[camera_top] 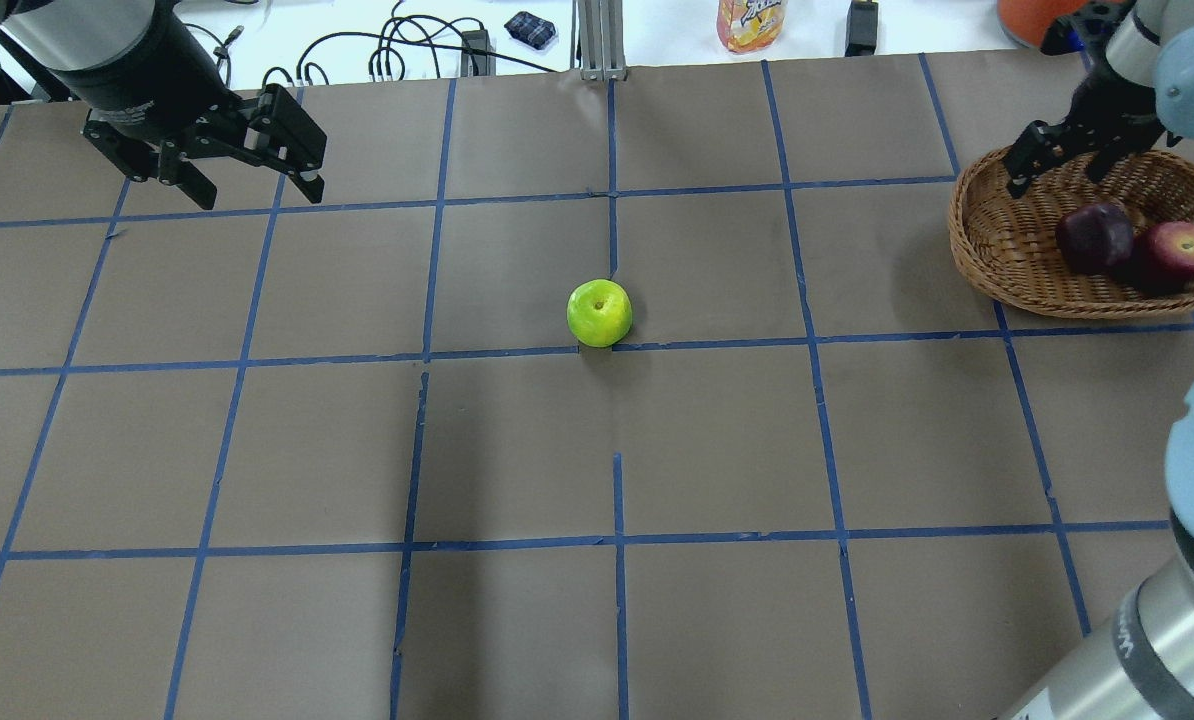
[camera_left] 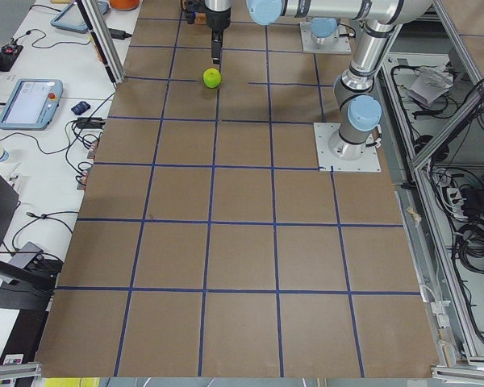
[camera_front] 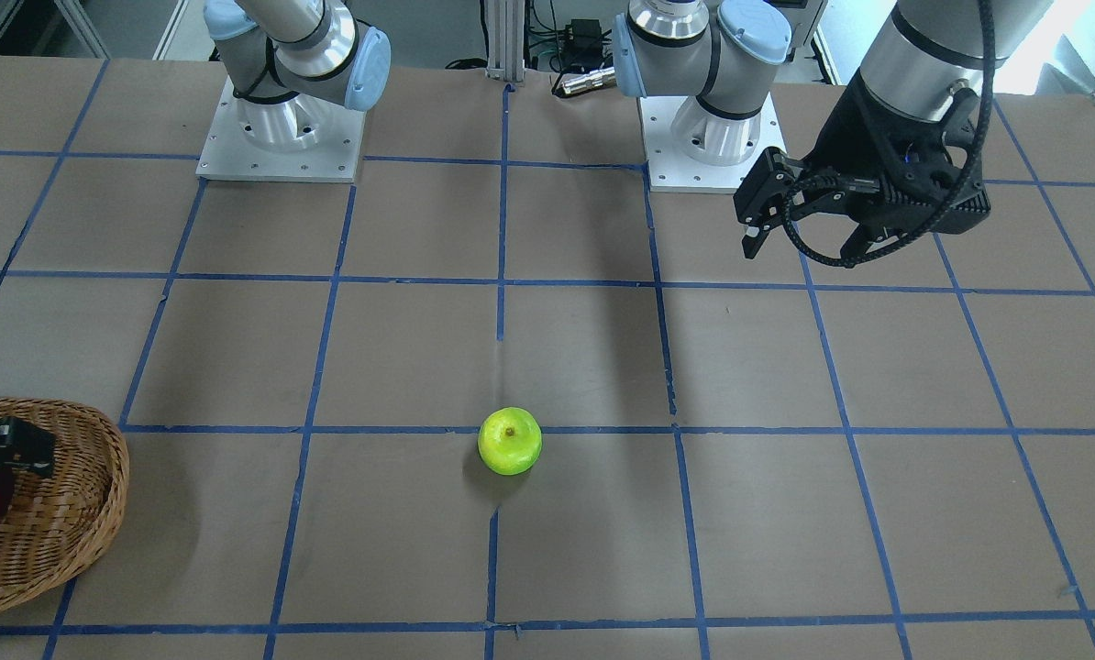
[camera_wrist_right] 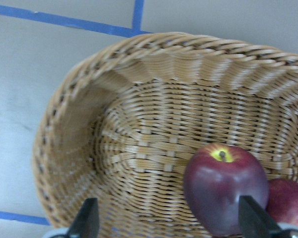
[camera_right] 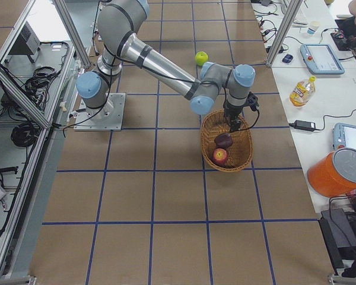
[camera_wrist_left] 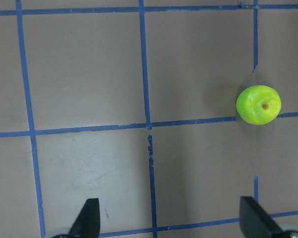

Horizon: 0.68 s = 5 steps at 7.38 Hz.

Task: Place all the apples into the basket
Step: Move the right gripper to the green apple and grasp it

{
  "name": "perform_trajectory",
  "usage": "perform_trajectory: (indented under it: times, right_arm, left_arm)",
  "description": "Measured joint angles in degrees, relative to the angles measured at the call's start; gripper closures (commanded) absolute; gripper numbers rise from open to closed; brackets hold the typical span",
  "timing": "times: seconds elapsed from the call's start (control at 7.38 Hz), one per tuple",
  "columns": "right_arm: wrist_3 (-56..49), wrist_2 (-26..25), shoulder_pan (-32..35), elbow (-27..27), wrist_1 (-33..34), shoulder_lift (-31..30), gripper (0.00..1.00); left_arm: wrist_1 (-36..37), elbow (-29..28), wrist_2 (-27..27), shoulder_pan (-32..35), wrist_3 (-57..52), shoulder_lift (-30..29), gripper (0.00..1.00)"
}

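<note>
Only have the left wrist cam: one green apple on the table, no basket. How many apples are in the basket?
Observer: Two. The dark purple apple and the red apple lie side by side in the basket.
Operator: Where's the right gripper?
Observer: The right gripper hangs above the basket, jaws open, holding nothing.
Operator: Where's the basket relative to the green one?
Observer: It is off on the robot's right side, toward the table's far edge. The green apple sits mid-table.
</note>
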<state>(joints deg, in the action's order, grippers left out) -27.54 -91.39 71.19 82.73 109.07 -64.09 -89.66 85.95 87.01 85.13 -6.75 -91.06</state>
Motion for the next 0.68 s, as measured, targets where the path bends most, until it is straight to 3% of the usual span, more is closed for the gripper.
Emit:
perform_trajectory:
  times: [0.41, 0.68]
  right_arm:
    - [20.54, 0.26, 14.86, -0.13, -2.24, -1.26, 0.0]
    - [27.8, 0.2, 22.47, -0.18, -2.76, -2.32, 0.0]
  left_arm:
    - [-2.34, 0.24, 2.16, -0.78, -3.6, 1.04, 0.0]
    - [-3.87, -0.21, 2.51, -0.97, -5.06, 1.79, 0.0]
